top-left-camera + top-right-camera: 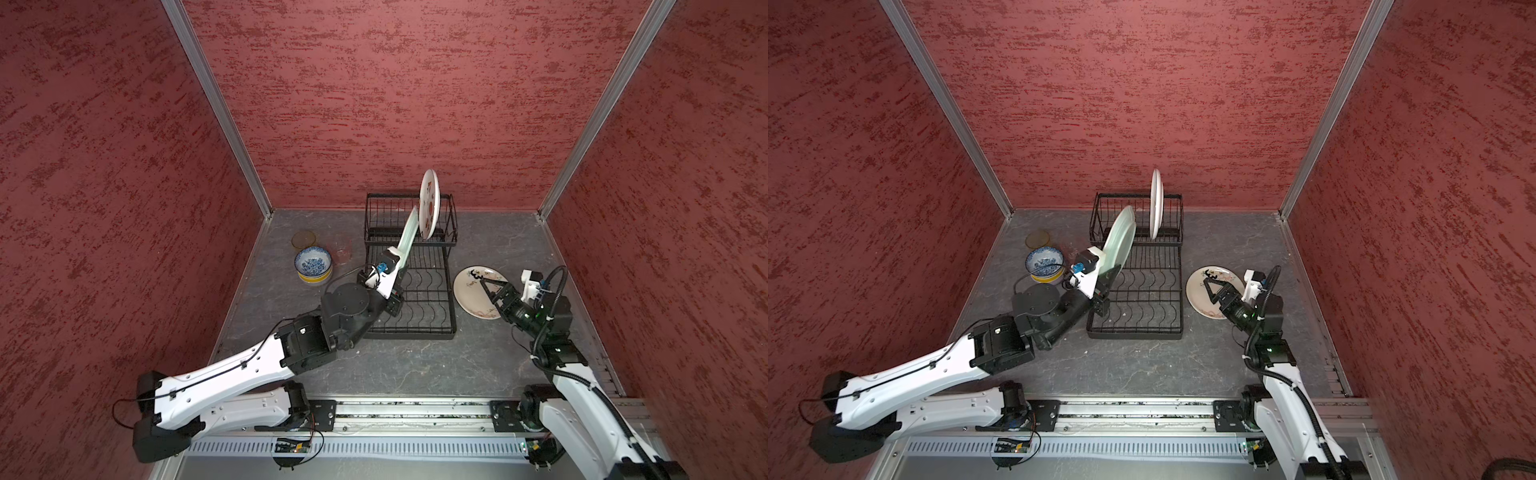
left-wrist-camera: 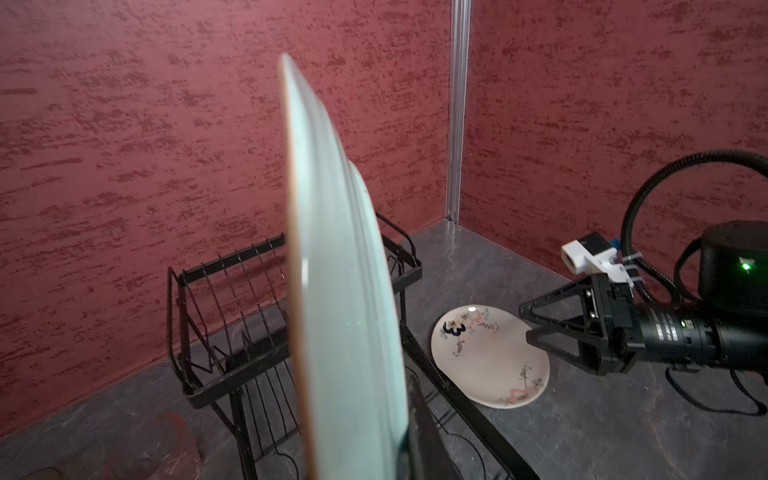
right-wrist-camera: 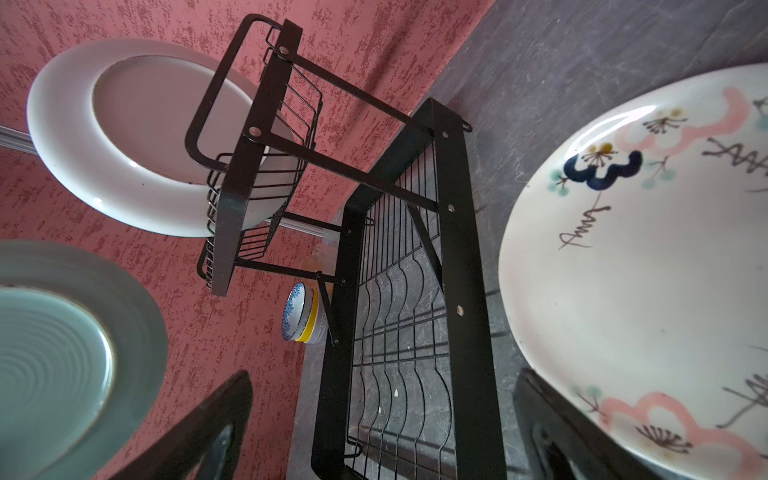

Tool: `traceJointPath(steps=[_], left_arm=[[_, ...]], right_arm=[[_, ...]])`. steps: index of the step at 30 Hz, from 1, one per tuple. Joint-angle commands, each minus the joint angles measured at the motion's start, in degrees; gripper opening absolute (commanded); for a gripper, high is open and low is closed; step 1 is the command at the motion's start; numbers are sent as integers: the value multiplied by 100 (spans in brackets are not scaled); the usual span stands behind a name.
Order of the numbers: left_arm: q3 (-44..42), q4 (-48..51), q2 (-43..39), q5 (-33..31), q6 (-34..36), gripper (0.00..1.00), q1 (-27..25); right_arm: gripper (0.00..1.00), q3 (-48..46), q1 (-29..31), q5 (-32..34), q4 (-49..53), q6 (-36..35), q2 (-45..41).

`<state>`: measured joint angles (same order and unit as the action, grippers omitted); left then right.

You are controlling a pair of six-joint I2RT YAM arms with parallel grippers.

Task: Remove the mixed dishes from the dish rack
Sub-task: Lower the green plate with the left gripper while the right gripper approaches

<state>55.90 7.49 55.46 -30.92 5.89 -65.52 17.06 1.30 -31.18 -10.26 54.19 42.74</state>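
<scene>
Dish rack (image 1: 1133, 332) holds 1 white plate (image 1: 1155, 203); left gripper (image 1: 1109, 276) clamps pale-green plate (image 1: 1120, 239).

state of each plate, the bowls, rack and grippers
left gripper, shut on pale green plate
pale green plate, held on edge
watermelon plate, upright in back tier
floral plate, flat on table
right gripper, open above floral plate
bowls, stacked on table
dish rack, front tier empty
</scene>
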Motion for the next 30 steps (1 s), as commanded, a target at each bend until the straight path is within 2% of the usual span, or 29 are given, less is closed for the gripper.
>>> traceJointPath(steps=[1,16,22,30], left_arm=[[1,-567,-156,46,-260,0,-168],[-316,-54,147,-125,-558,0,-475],[-565,-276,501,-382,-338,0,-480],[-662,-535,1074,-549,-99,0,-505]], right_arm=[[99,113,34,-114,-61,144,80],[99,260,37,-125,59,105,83],[99,534,38,-142,574,-114,162],[99,627,176,-117,794,-17,-80]])
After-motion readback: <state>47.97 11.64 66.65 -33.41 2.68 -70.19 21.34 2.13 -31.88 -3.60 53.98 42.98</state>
